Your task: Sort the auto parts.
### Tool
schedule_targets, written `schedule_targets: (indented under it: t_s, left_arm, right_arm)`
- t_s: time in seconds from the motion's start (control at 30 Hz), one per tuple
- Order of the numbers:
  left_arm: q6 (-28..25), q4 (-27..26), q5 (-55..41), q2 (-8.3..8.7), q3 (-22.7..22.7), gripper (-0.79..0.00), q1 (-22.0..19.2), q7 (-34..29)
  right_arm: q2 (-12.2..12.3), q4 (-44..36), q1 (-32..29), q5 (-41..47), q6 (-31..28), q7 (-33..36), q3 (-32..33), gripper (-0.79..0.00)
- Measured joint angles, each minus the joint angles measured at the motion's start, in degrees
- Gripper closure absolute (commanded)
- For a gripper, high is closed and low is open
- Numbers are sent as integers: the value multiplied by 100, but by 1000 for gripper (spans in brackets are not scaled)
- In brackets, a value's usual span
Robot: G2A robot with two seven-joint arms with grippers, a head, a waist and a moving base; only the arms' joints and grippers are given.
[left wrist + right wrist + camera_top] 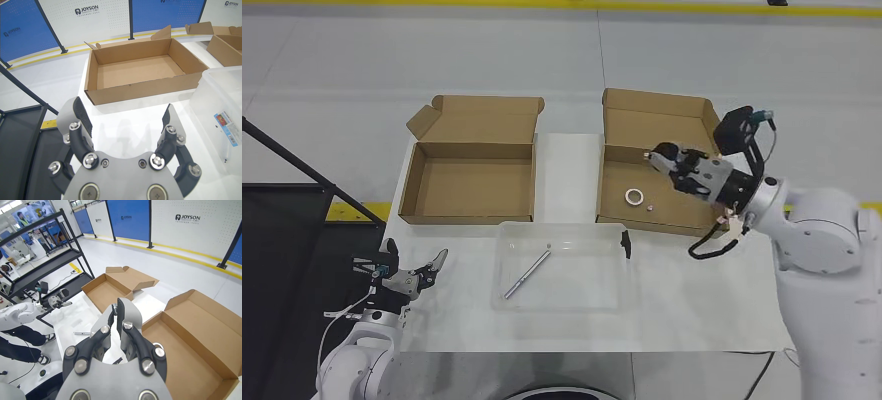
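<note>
The right gripper (115, 307) hangs above the right box (657, 115) in the upper right of the top view. Its fingers are pressed nearly together and pinch a small metal part (114, 309) at their very tips. That hold looks slight, so the part may twist or slip free before it is over the intended spot. Let go from this height, it may bounce on the cardboard floor and knock the ring (635, 196) and the small piece (650, 207) lying there. It may also hop over the low front wall onto the desk (567, 165).

The left gripper (122, 113) sits at the lower left of the top view, fingers spread wide and holding nothing, near the empty left box (136, 72).

In the clear bin (502, 300) at the centre, a thin rod (528, 274) lies flat. It looks awkward to pinch against the smooth floor and could roll or skid. A black piece (625, 243) sits at the bin's right edge; inside or outside, I cannot tell.
</note>
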Motion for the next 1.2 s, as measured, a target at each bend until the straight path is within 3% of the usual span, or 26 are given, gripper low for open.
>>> schedule_targets:
  t_s: [0.2,0.33,0.43,0.83,1.13,1.2]
  left_arm:
    - [0,0,0,0,0,-785,0,0]
    - [0,0,0,0,0,-785,0,0]
    - [0,0,0,0,0,-785,0,0]
    - [0,0,0,0,0,-785,0,0]
    - [0,0,0,0,0,-785,0,0]
    - [0,0,0,0,0,-785,0,0]
  right_arm:
    - [21,250,344,-1217,1135,743,-503,0]
    - [-50,694,825,-2248,2048,1335,-1258,0]
    - [-134,1272,1229,-2586,2373,1586,-1777,0]
    - [-526,3705,2446,-3129,2888,2131,-3147,0]
    - [-825,4949,2875,-3075,3008,2113,-3671,0]
    - [-869,5092,2919,-3047,2996,2074,-3724,-58]
